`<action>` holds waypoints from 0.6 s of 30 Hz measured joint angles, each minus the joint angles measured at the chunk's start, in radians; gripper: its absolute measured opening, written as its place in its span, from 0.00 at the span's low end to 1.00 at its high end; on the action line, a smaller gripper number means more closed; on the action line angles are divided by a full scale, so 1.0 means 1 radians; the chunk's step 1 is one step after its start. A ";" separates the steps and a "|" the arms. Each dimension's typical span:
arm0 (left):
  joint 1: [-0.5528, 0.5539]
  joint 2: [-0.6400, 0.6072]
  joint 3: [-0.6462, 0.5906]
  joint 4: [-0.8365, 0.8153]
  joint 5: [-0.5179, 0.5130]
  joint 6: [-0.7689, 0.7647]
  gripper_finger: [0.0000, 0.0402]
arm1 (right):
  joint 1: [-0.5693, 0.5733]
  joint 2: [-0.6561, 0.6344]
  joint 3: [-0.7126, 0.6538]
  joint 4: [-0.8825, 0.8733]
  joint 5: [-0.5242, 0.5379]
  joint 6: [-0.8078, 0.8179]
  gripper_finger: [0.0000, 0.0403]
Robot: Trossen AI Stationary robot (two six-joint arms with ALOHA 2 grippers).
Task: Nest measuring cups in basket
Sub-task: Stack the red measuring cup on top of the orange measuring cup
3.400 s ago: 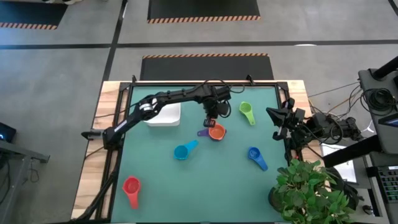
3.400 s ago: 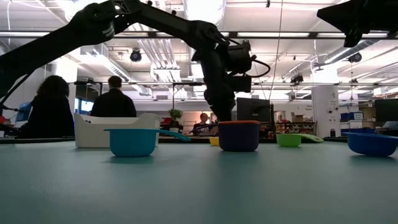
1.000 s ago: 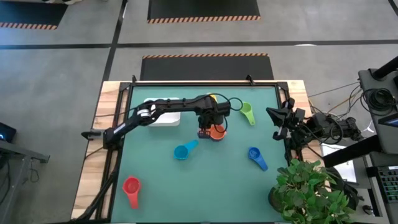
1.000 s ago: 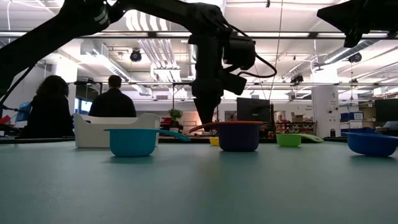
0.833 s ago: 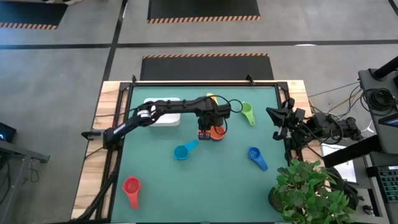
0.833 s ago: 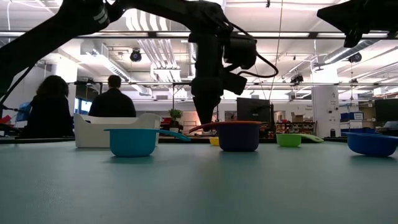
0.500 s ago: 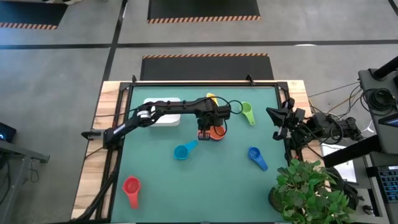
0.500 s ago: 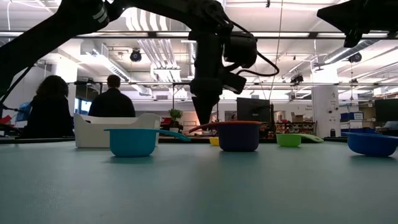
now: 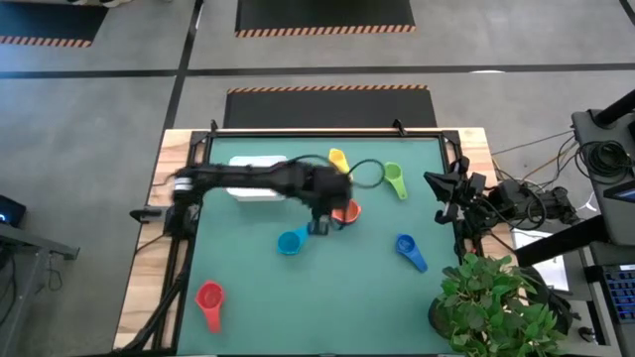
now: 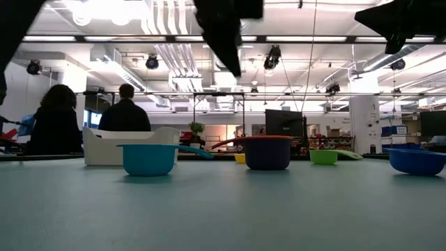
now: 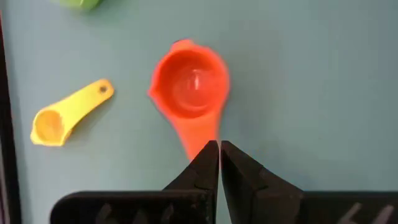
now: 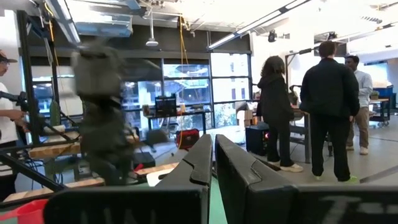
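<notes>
Orange cup (image 11: pixel 189 87) just ahead of and below the left end effector (image 11: pixel 219 144), handle toward its tips, untouched. Clenched on nothing, tips pressed together. No longer down at that handle as a second ago: now raised and drawn back from it, smeared mid-swing in the high view. Likely no pickup there, then: cup left on the bench (image 9: pixel 298 307), not in the basket (image 9: pixel 248 161), which lies behind the end effector, back toward the arm's base. Nesting barely begun, by the look of it: yellow cup (image 11: pixel 59 118) off to one side of the tips, light blue cup (image 9: pixel 290 241) near them, green cup (image 9: pixel 394 178), dark blue cup (image 9: pixel 405 245) and red cup (image 9: pixel 209 297) farther out, all outside the basket.

Only in the low view: orange rim seated inside a dark cup (image 10: pixel 267 153), clear air between tips and rim. Only in the left wrist view: shut tips, empty orange bowl. Right end effector (image 12: pixel 213 138) parked at the bench edge, clenched, empty.
</notes>
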 joint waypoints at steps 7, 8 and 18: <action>-0.121 -0.275 -0.336 0.202 -0.003 -0.172 0.00 | 0.000 0.000 0.000 -0.004 0.000 0.000 0.02; -0.136 -0.304 -0.369 0.207 -0.003 -0.195 0.00 | 0.000 0.000 0.000 -0.004 0.000 0.000 0.02; -0.259 -0.460 -0.575 0.157 0.110 -0.483 0.00 | 0.000 0.000 0.000 -0.002 0.002 -0.025 0.02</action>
